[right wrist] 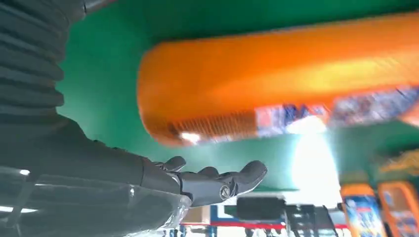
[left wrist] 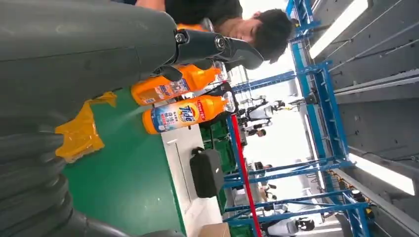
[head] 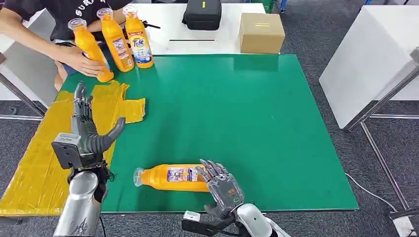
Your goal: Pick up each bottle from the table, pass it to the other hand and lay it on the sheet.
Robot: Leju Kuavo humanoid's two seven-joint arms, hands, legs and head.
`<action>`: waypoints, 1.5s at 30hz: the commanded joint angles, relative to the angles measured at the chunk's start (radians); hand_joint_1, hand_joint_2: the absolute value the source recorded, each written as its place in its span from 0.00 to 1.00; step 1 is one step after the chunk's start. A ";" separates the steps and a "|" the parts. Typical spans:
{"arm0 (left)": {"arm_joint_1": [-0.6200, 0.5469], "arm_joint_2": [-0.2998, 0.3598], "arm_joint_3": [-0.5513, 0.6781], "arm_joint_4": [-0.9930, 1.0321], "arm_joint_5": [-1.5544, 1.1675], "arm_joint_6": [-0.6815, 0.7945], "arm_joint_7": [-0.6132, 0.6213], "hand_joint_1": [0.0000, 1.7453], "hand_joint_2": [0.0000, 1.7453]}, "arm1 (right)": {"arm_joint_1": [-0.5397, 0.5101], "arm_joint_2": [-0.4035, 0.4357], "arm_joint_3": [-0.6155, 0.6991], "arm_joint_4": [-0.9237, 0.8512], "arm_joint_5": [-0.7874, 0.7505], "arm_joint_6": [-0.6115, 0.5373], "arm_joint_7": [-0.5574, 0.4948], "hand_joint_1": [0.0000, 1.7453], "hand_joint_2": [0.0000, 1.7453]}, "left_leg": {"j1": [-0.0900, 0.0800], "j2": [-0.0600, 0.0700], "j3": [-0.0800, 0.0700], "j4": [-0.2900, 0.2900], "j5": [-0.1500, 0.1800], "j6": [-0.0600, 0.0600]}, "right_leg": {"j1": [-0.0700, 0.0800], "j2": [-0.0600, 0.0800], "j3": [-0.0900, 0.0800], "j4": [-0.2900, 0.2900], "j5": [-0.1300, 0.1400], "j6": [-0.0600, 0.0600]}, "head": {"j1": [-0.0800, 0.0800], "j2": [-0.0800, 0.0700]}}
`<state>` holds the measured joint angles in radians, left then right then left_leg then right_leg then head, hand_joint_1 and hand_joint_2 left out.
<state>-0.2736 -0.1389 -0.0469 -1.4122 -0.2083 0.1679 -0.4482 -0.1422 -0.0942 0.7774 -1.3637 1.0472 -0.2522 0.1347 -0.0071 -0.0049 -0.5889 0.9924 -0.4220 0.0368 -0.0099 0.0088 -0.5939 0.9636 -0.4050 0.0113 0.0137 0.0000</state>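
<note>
An orange bottle point(head: 168, 177) point(right wrist: 276, 84) lies on its side on the green mat point(head: 247, 113) near the front edge, cap pointing left. My right hand point(head: 221, 186) point(right wrist: 207, 180) is at its base end with fingers spread, holding nothing. Over the yellow sheet point(head: 34, 163) point(left wrist: 79, 136) at the left, my left hand point(head: 86, 126) point(left wrist: 74, 59) is raised with straight fingers and is empty. Three more orange bottles stand at the far left corner: one point(head: 90, 49) held by a person's hand point(head: 81, 61), a second point(head: 116, 42) point(left wrist: 173, 85), and a Tide bottle point(head: 138, 38) point(left wrist: 183, 114).
The person sits behind the table's far left corner. A black case point(head: 202, 15) and a cardboard box point(head: 261, 32) rest on the white table beyond the mat. Another white table point(head: 370, 54) stands to the right.
</note>
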 commanded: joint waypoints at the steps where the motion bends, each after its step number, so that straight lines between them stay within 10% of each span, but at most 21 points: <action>1: -0.008 0.001 0.012 0.032 -0.001 -0.004 0.008 0.00 1.00 | -0.046 0.075 -0.046 0.180 0.065 -0.009 0.016 0.00 1.00 | 0.001 0.002 0.004 -0.001 -0.002 -0.003 | 0.001 0.001 0.004 -0.001 -0.001 -0.001 | 0.000 0.000; 45: -0.001 -0.003 -0.031 0.078 0.019 -0.031 0.017 0.00 1.00 | -0.129 0.135 -0.100 0.370 0.055 0.055 0.074 0.00 1.00 | 0.000 -0.001 0.005 -0.001 0.000 -0.002 | 0.000 -0.002 0.004 -0.001 -0.001 -0.001 | 0.000 0.000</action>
<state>-0.2674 -0.1499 -0.0557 -1.3924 -0.1965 0.1495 -0.4353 -0.2823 0.0484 0.7107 -1.0823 1.1285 -0.2408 0.2129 -0.0070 -0.0043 -0.5872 0.9925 -0.4220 0.0367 -0.0099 0.0090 -0.5939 0.9635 -0.4050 0.0113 0.0137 0.0000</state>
